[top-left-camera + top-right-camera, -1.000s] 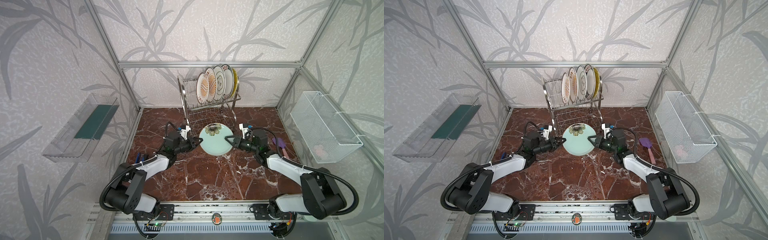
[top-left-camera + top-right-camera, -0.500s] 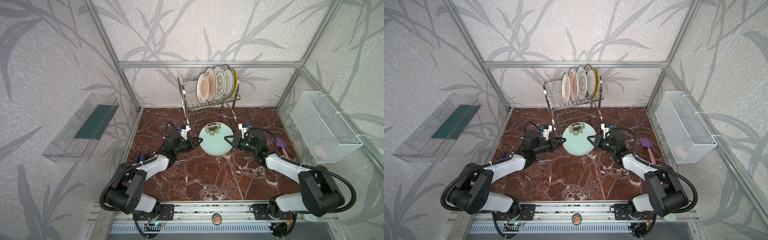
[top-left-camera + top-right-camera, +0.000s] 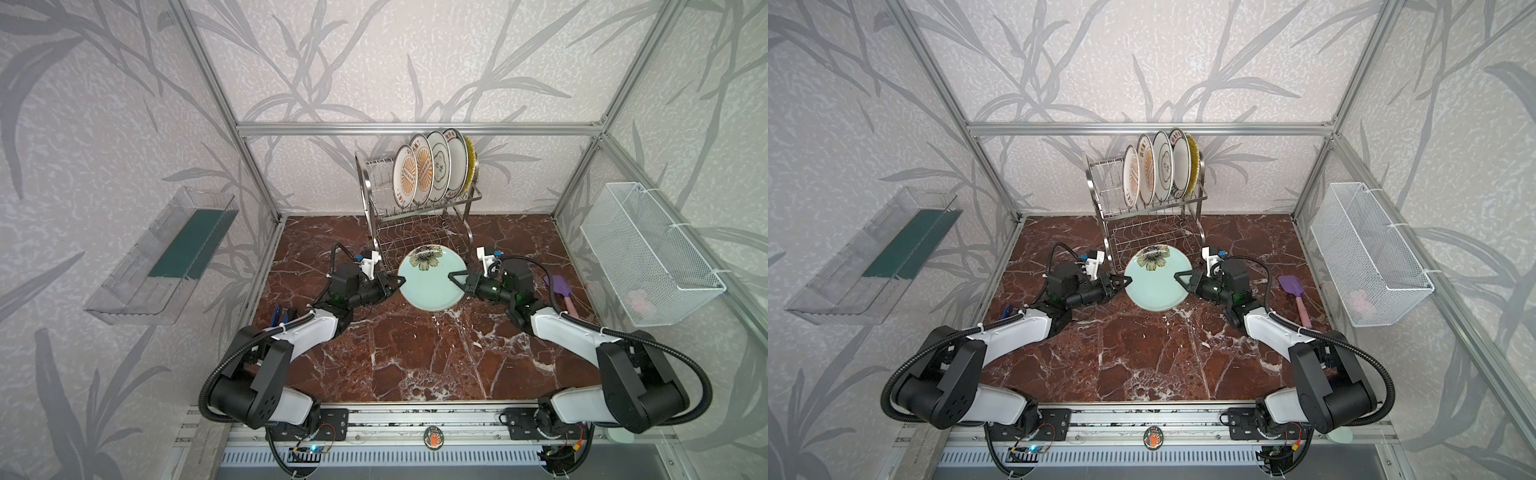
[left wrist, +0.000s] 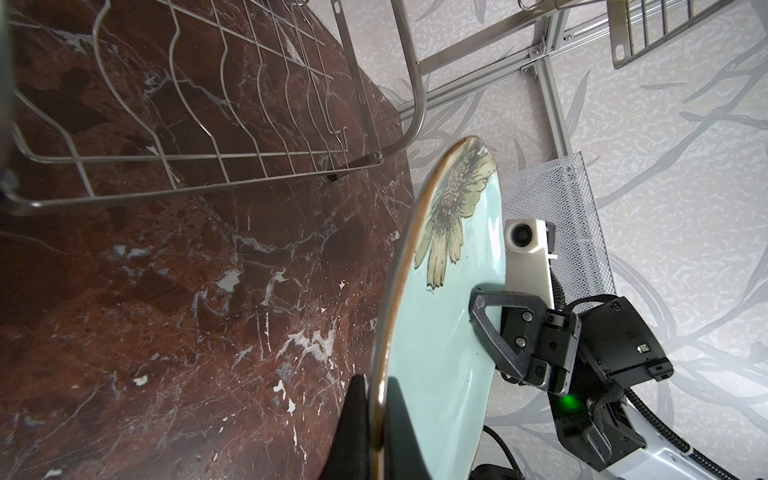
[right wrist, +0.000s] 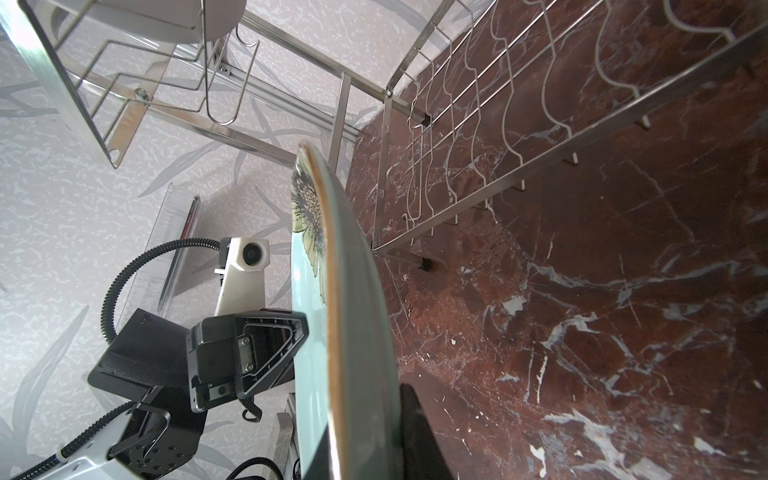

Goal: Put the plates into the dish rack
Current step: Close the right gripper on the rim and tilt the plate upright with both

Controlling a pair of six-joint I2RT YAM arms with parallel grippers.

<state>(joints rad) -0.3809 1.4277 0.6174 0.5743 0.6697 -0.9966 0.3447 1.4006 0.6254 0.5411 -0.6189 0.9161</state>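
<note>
Both arms are meeting at the celadon plate point(image 3: 431, 286), which I am holding just in front of the rack point(image 3: 415, 239). In both top views the plate is showing its face to the camera, and its flower end is pointing toward the rack's lower tier. The far rim is overlapping the tier's front edge in these views, and I cannot tell whether they are touching.

The left gripper point(image 3: 397, 281) is clenching the plate's left rim. In the left wrist view its dark fingers point(image 4: 353, 428) are pinching the brown-edged rim between them. The right gripper point(image 3: 451, 276) is grasping the opposite rim. In the right wrist view one finger point(image 5: 419, 436) is pressing the plate's underside, and the other is lying against the glazed face. Seen from either wrist, the plate appears to be riding clear of the table point(image 3: 415, 353).

Five plates point(image 3: 430, 170) are standing on edge between the prongs of the rack's top tier. They are sitting close together toward its right end, with the yellow one farthest right.

A purple spatula point(image 3: 559, 286) is lying on the marble, right of the right gripper and apart from it. The white basket point(image 3: 648, 253) is hanging on the right wall and the clear tray point(image 3: 162, 257) on the left.
</note>
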